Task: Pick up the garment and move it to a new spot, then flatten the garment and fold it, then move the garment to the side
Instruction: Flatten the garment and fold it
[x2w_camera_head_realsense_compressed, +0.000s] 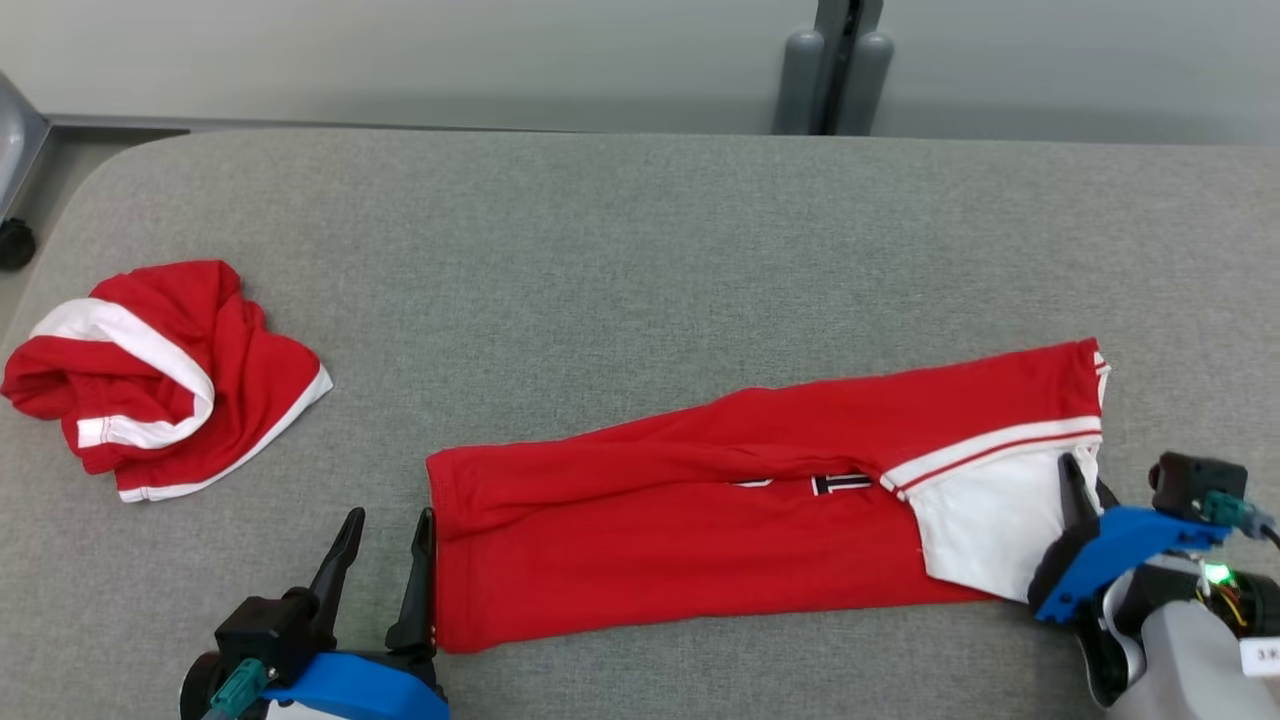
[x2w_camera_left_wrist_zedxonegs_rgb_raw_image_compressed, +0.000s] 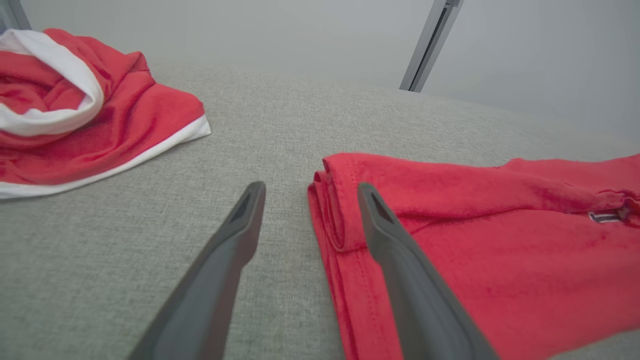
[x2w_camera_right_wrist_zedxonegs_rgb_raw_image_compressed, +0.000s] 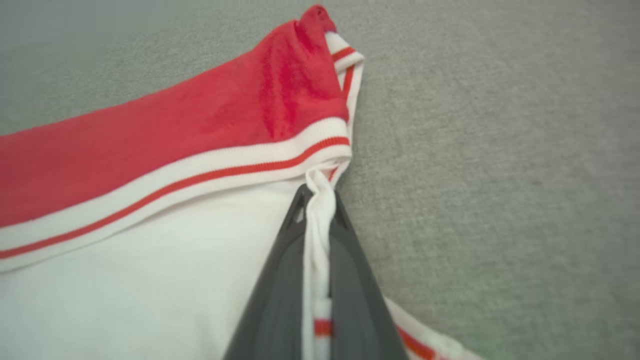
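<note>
Folded red garment (x2w_camera_head_realsense_compressed: 700, 520) as landmark: a long, narrow band of soft knit, lying flat on a table (x2w_camera_head_realsense_compressed: 640, 250) covered in grey woven cloth with a fine, even grain and a rounded far-left corner. Shows a stitched hem at its left end, a shallow lengthwise crease along the middle, and a sliver of dark-and-white print peeping from that crease. Ends on the right in a smooth white panel bordered by white ribbed trim with a thin red stripe.

At the garment's left end: left gripper (x2w_camera_head_realsense_compressed: 390, 515), two long, tapering dark fingers spread wide and holding nothing. Straddles the hem edge, one finger above the red cloth, the other above bare table just beside it; contact with the cloth cannot be told.

At the garment's right end: right gripper (x2w_camera_head_realsense_compressed: 1070, 470), fingers pressed together on a raised pinch of the white edge, just below the striped trim. Seen from the wrist as a thin white fold squeezed between the two dark pads.

Well to the left of the garment: second garment (x2w_camera_head_realsense_compressed: 160, 380), a crumpled, rounded red heap with white bands, apart from both grippers.
</note>
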